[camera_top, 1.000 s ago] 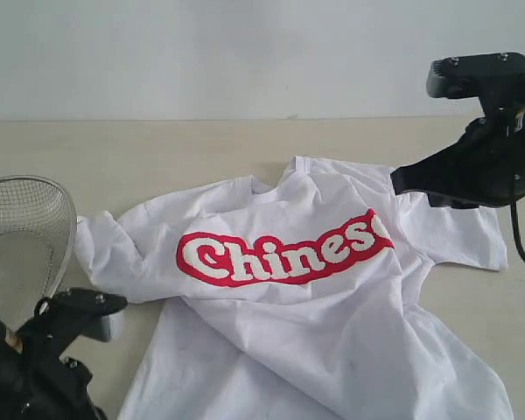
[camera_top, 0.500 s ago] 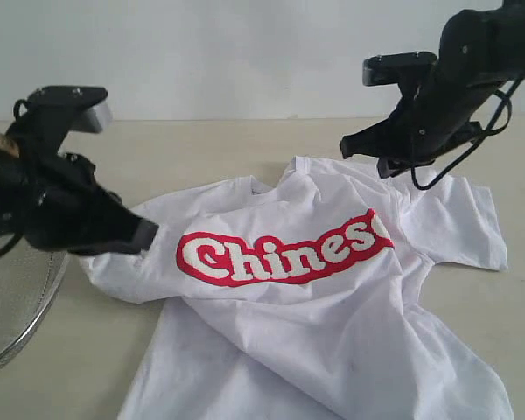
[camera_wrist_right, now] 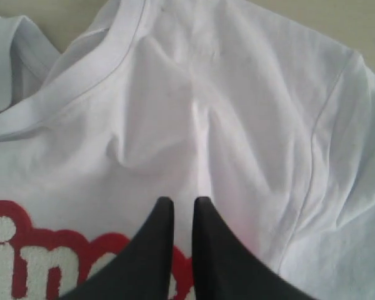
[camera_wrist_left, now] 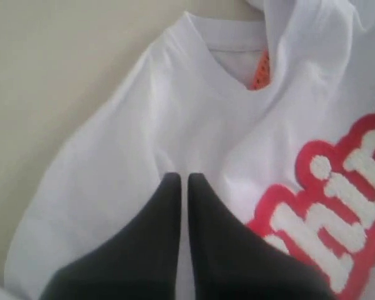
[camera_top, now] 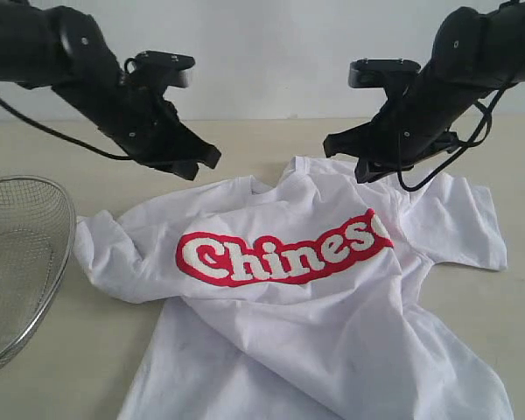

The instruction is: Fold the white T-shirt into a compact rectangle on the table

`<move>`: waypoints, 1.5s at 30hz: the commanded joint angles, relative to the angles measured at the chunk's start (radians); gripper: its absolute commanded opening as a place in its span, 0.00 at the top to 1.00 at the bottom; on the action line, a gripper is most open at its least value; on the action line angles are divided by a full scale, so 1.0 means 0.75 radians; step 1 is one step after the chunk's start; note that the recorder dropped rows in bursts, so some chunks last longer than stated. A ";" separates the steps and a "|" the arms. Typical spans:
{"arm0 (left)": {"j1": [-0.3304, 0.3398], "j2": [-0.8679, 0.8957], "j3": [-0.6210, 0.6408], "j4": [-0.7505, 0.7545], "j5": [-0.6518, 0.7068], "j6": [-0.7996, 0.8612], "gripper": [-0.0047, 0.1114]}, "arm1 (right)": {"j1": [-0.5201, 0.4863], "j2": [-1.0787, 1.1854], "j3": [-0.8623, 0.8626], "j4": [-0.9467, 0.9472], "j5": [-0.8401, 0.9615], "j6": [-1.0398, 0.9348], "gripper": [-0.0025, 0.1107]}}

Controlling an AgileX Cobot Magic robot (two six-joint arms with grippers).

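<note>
**Garment handling and grasp points**

Exterior view: the white T-shirt (camera_top: 332, 324) is lying chest-up and rumpled on the table (camera_top: 245, 140), with the red lettering (camera_top: 284, 249) facing up. One sleeve is reaching toward the wire basket (camera_top: 22, 219), and the hem is running out of the near edge of the view. The left gripper (camera_top: 197, 162) is hanging above the table just beyond the near shoulder. The right gripper (camera_top: 346, 157) is hanging over the opposite shoulder. Neither is touching cloth.

Left wrist view: the left gripper (camera_wrist_left: 182, 180) is showing its fingers drawn together with only a slit between them, holding nothing. It is pointing at the shoulder panel between the sleeve and the collar, where the orange neck tag (camera_wrist_left: 260, 70) is showing.

Right wrist view: the right gripper (camera_wrist_right: 183, 203) is likewise showing fingers nearly together and empty. It is aiming at a raised pucker (camera_wrist_right: 200, 125) below the collar (camera_wrist_right: 69, 87).

Handling judgement: the cloth is behaving as light, limp and non-fragile, and it is likely to sag and drag when lifted. The printed lettering is probably slightly stiffer. The claws will need parting first. The shoulder seams or the raised pucker are offering the best pinch points, since flat single layers are giving little for the fingers to bite.
</note>
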 commanded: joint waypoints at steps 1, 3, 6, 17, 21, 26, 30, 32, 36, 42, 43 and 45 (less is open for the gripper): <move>0.018 0.169 -0.215 0.008 0.157 0.016 0.92 | -0.011 -0.007 -0.008 0.005 0.001 -0.041 0.92; 0.023 0.231 -0.277 0.015 0.203 0.016 0.92 | -0.011 -0.007 -0.008 0.005 0.001 -0.043 0.92; 0.023 0.304 -0.338 0.031 0.247 0.016 0.92 | -0.011 -0.007 -0.008 0.016 0.001 -0.045 0.92; 0.035 0.438 -0.451 0.236 0.261 -0.076 0.92 | -0.011 -0.007 -0.008 0.076 -0.007 -0.091 0.92; 0.037 0.476 -0.488 0.358 0.269 -0.147 0.92 | -0.011 -0.007 -0.008 0.076 -0.015 -0.091 0.92; 0.037 0.551 -0.596 0.382 0.309 -0.150 0.92 | -0.013 -0.007 -0.008 0.051 -0.018 -0.094 0.92; 0.037 0.617 -0.714 0.391 0.349 -0.156 0.92 | -0.013 -0.007 -0.008 0.045 -0.045 -0.091 0.92; 0.037 0.654 -0.796 0.406 0.402 -0.156 0.92 | -0.013 -0.007 -0.008 0.042 -0.052 -0.091 0.92; 0.037 0.736 -0.934 0.434 0.459 -0.174 0.92 | -0.013 -0.007 -0.008 0.038 -0.053 -0.091 0.92; 0.062 0.832 -1.105 0.507 0.543 -0.215 0.92 | -0.040 -0.007 -0.008 0.023 -0.086 -0.089 0.92; 0.076 0.840 -1.125 0.507 0.549 -0.215 0.92 | -0.052 -0.005 -0.008 0.020 -0.090 -0.076 0.92; 0.094 0.856 -1.157 0.507 0.559 -0.221 0.92 | -0.091 0.004 -0.008 0.018 -0.103 -0.049 0.92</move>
